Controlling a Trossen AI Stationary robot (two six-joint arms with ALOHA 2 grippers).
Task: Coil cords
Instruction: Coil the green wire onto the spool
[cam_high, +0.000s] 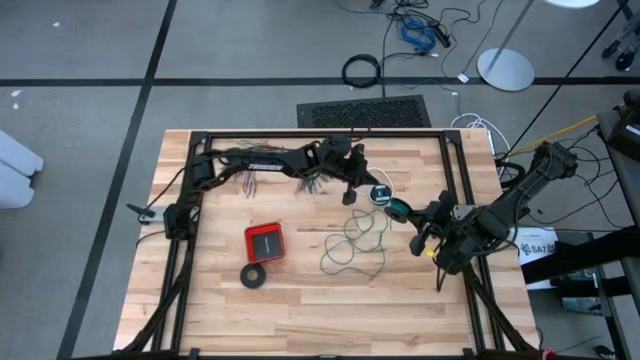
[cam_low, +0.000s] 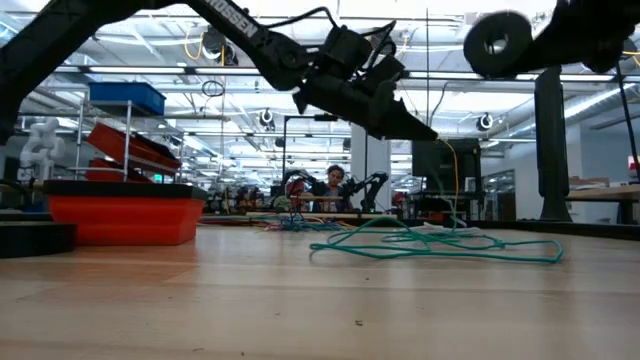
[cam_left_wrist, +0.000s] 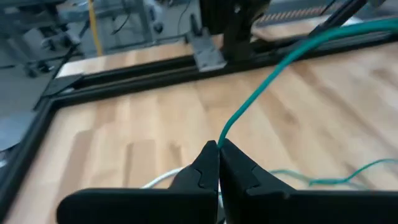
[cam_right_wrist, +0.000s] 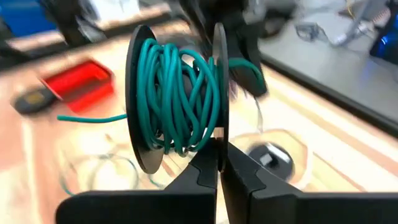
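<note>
High view: long thin teal-green wire (cam_high: 352, 243) lies as a loose tangle on the light wooden table (cam_high: 300, 310), a little right of centre, with a strand rising toward the far side. Left gripper (cam_high: 352, 192) sits just beyond the tangle at table middle, fingers pressed together and pinching that strand; in the left wrist view the wire (cam_left_wrist: 273, 74) leaves the shut fingertips (cam_left_wrist: 217, 149) and runs off in a slack curve. Right gripper (cam_high: 408, 211) is just to the right of the left one, jaws shut on the rim of a black plastic spool (cam_right_wrist: 177, 102) wound with turns of the same teal wire. In the low view the spool (cam_low: 497, 44) hangs up off the table, tangle (cam_low: 440, 243) below. Small black round piece (cam_high: 380, 194) on a thin white cord lies between the grippers. Red square box (cam_high: 265, 242) and black tape-like ring (cam_high: 254, 275) sit left of the tangle; fanned multicoloured wire bundle (cam_high: 262, 180) lies far left.
</note>
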